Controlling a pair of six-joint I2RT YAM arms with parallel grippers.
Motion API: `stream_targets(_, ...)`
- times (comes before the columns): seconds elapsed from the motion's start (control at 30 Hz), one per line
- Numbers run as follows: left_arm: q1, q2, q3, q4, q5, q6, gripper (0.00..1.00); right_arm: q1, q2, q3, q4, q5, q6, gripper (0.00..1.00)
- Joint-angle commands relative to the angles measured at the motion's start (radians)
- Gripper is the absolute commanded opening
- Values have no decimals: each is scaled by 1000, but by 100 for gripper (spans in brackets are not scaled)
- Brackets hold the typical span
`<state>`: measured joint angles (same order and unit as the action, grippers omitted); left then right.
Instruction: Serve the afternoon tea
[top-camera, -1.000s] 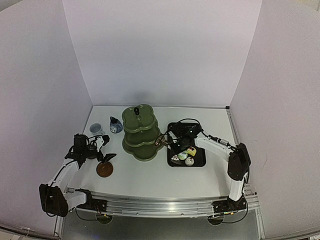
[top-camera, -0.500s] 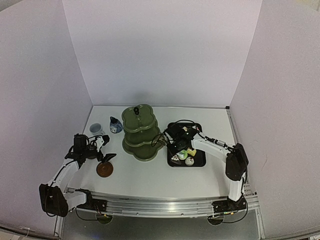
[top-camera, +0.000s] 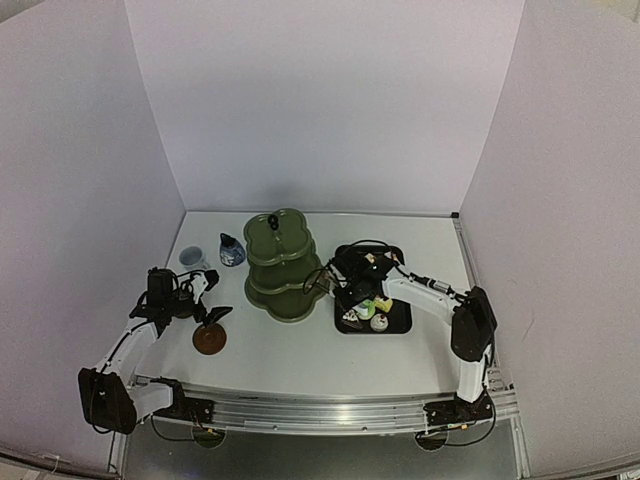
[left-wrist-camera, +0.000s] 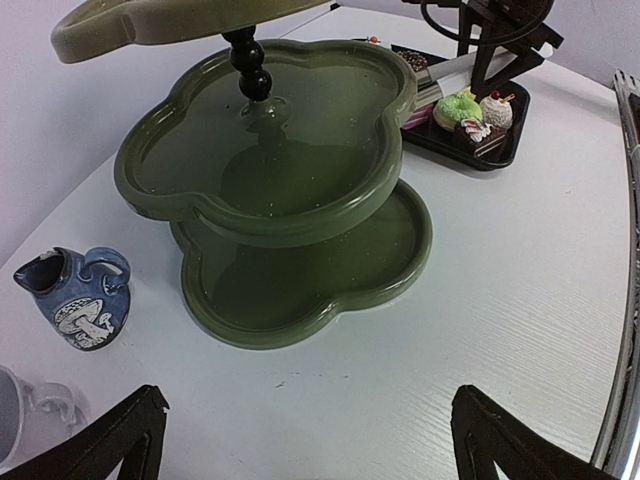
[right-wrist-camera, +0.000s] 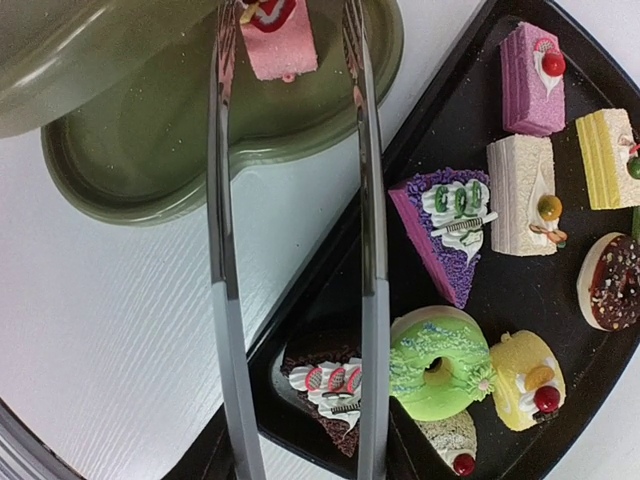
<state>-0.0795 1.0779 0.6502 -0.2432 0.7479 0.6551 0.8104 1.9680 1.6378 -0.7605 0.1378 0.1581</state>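
Note:
The olive-green three-tier stand stands mid-table. My right gripper is shut on metal tongs, whose arms stand spread apart. Between their tips a pink cake sits over the stand's bottom tier, with a gap to the right arm. Several small cakes lie on the black tray, among them a purple wedge, a green doughnut and a chocolate wedge. My left gripper is open and empty above the table, next to a brown coaster.
A white mug and a small dark-blue pot stand at the back left, left of the stand. In the left wrist view the pot and mug are at the left, and the stand's tiers hold nothing.
The right arm has shifted left toward the stand's bottom tier, and the tongs have since spread wider. The left arm has not moved.

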Motion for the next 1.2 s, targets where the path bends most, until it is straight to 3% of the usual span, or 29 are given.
stream_targets(0.0,-3,-19,3,8,-1,14,100,5,-125,-23,-18,22,8,41)
stream_targets(0.4,-2,-14,4,5,4,18,100,4,-280,-107,-176,101,39,40)
stream_targets(0.7,-3,-13,1,-1,10,23,100,-3,-428,-214,-299,110,173,39)
stream_targets(1.17,-3,11,8,31,39,26,100,-2,-526,-246,-509,-41,428,37)
